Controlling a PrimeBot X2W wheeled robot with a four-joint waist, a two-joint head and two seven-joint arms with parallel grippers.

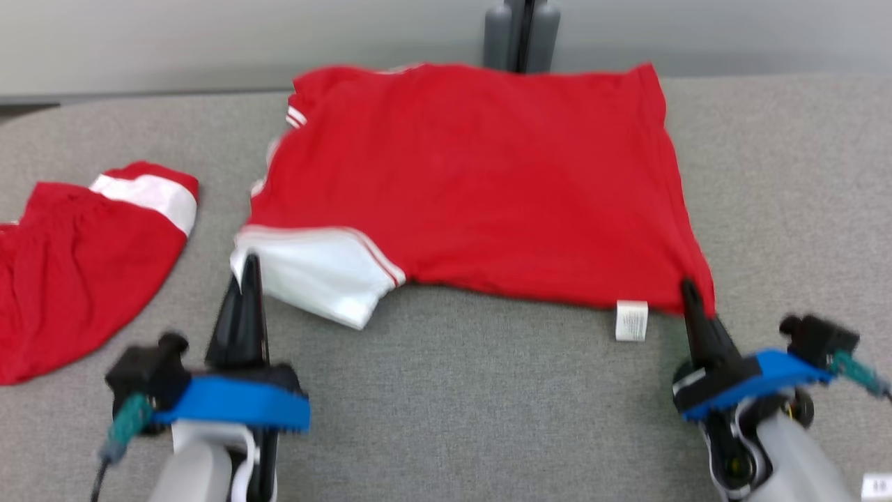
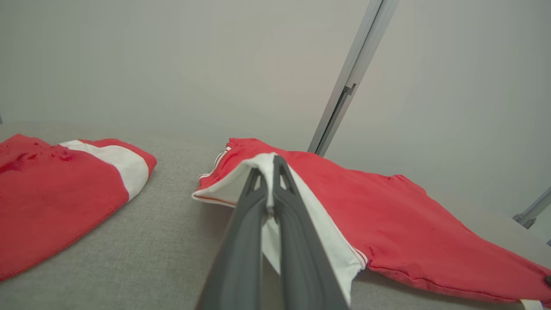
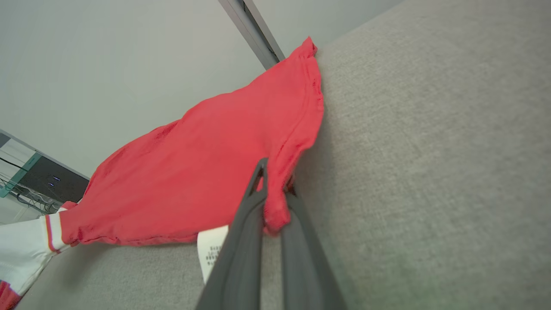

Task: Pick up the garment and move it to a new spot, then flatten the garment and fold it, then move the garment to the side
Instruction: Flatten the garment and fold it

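Left gripper (image 1: 249,265) and right gripper (image 1: 688,287) each pinched a near corner of the shirt (image 1: 474,181), flattened but not yet folded.

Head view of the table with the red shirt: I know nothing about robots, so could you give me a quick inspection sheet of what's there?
Surface: grey cloth-covered table, flat.
Job's things: red shirt spread out, white sleeve at its near left, care label on its near right hem.
Clutter: second red-and-white garment lies to the left, apart from the shirt.
Grippers: left gripper shut on the white sleeve; right gripper shut on the shirt's near right corner.
Cables: left teal cable and right teal cable at the wrists, off the cloth.
Surroundings: pale wall, grey post behind the table.
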